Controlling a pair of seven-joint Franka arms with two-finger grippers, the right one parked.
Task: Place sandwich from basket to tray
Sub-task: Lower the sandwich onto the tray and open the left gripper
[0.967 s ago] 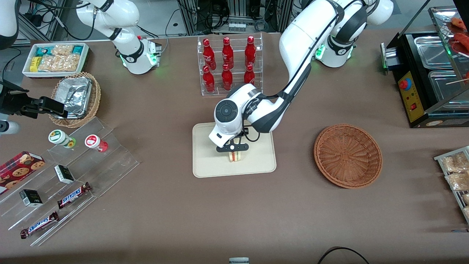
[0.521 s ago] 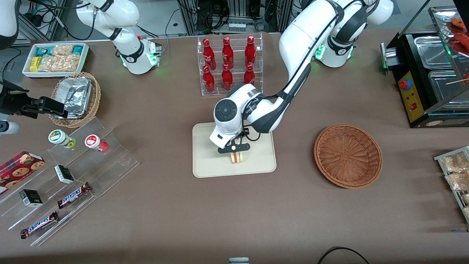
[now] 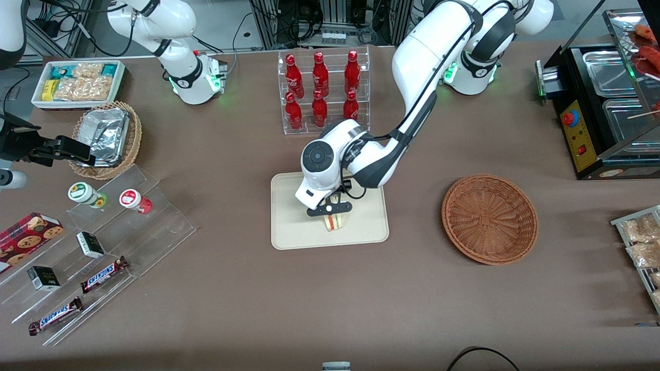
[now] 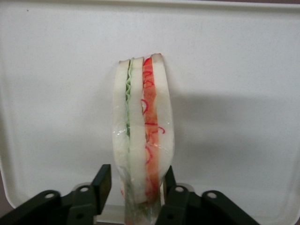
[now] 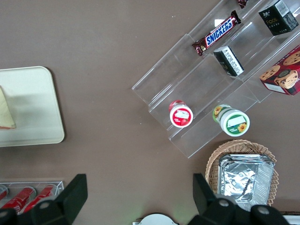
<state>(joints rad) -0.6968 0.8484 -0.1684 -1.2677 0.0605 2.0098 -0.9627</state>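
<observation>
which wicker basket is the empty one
The reddish-brown basket toward the working arm's end is empty. The tan basket holds foil containers. The gripper is over the tray, fingers around the sandwich.

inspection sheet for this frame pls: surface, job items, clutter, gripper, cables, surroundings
Surface: brown table, nothing spilled.
Job's things: sandwich upright on the tray; basket holds nothing, toward the working arm's end.
Clutter: cola bottle rack, foil basket, acrylic snack steps, snack bin.
Grippers: gripper over the tray, fingers beside the sandwich; about half open; whether still moving cannot be told.
Cables: black cable at the table edge nearest the camera.
Surroundings: food warmer; packets on a rack.
</observation>
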